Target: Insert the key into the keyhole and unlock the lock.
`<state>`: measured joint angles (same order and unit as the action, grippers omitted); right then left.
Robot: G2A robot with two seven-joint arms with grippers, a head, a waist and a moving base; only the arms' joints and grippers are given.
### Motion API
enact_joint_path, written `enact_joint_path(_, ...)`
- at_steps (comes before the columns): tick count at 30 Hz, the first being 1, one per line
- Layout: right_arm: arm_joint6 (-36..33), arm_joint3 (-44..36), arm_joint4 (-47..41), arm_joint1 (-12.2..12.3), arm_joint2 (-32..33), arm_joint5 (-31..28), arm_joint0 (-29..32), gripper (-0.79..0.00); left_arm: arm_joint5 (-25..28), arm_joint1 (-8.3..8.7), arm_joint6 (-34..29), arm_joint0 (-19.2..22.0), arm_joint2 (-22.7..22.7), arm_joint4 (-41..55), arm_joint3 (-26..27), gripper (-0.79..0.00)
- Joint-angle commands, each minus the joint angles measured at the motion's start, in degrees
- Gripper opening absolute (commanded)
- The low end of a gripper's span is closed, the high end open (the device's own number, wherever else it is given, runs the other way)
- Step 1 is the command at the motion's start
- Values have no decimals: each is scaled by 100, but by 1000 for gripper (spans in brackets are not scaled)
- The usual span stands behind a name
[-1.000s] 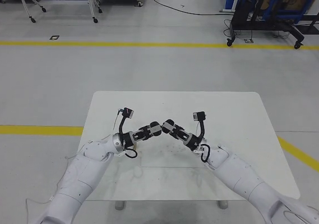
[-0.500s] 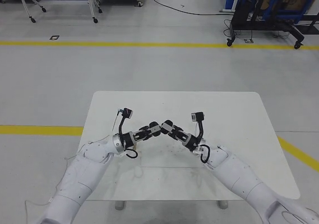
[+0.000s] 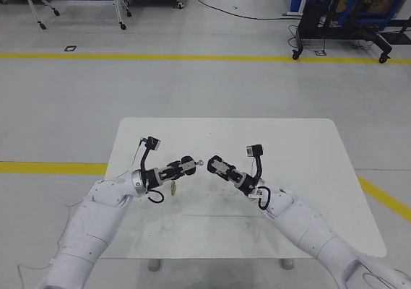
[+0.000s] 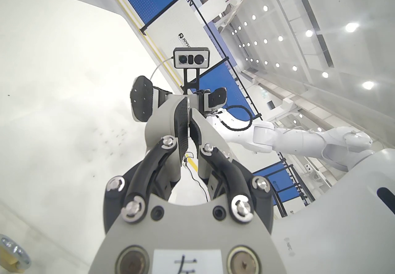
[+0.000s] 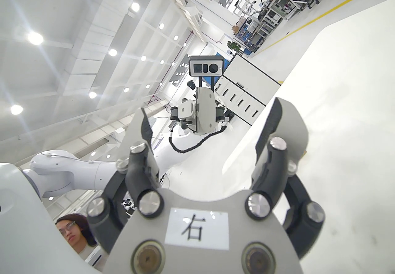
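Lock [image 3: 173, 190] lay on the table [image 3: 299, 144] just nearer than the left gripper [image 3: 190, 165], which clenched the key [image 3: 199, 162] pointing right; right gripper [image 3: 212, 162] gaped empty.

Brass lock [image 3: 174, 190] lying loose, thin key [image 4: 187, 108] pinched between left fingers [image 4: 180, 122]

A narrow gap is seen between the left pincer [image 3: 193, 162], closed on the key [image 3: 200, 162], and the spread right pincer [image 3: 211, 162] at its 3 o'clock. The key's round head is pointed into that gap. The lock [image 3: 173, 190] is laid on the bench [image 3: 299, 144] at the left pincer's 7 o'clock, just beside the left arm [image 3: 158, 175]. Open bench top is offered from 11 to 2 o'clock, and at 5 o'clock between both arms.
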<state>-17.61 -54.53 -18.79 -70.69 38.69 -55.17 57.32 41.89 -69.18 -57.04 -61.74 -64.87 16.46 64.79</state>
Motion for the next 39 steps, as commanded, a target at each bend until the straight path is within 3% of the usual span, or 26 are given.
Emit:
enact_joint_path(1, -152, 21, 453, 49, 81, 63, -81, 0, -5, 17, -211, 8, 31, -16, 12, -785)
enact_joint_path(4, -190, -56, 1496, 218, 406, 144, -129, 0, -29, 35, -433, 35, 105, -120, 49, -785)
enact_joint_path(11, -898, -1155, 2374, 607, 1008, 635, 390, 0, -22, 65, -557, 92, 282, -359, 114, -785)
enact_joint_path(13, -1060, -1419, 2323, 672, 1123, 714, 545, -95, -12, 77, -547, 101, 335, -463, 129, -785)
enact_joint_path(14, -1125, -1514, 2279, 696, 1167, 755, 608, -191, 6, 82, -529, 99, 351, -491, 125, -785)
enact_joint_path(15, -1198, -1593, 2264, 714, 1193, 810, 654, -357, 20, 87, -515, 99, 366, -514, 119, -785)
enact_joint_path(16, -1270, -1653, 2258, 726, 1207, 865, 687, -403, 31, 90, -504, 103, 380, -526, 117, -785)
enact_joint_path(34, -1727, -1638, 1840, 687, 1147, 1007, 676, -480, 97, 147, -438, 165, 606, -511, 94, -785)
enact_joint_path(39, -1774, -1508, 1737, 638, 1063, 970, 593, -610, 125, 163, -410, 194, 662, -516, 80, -785)
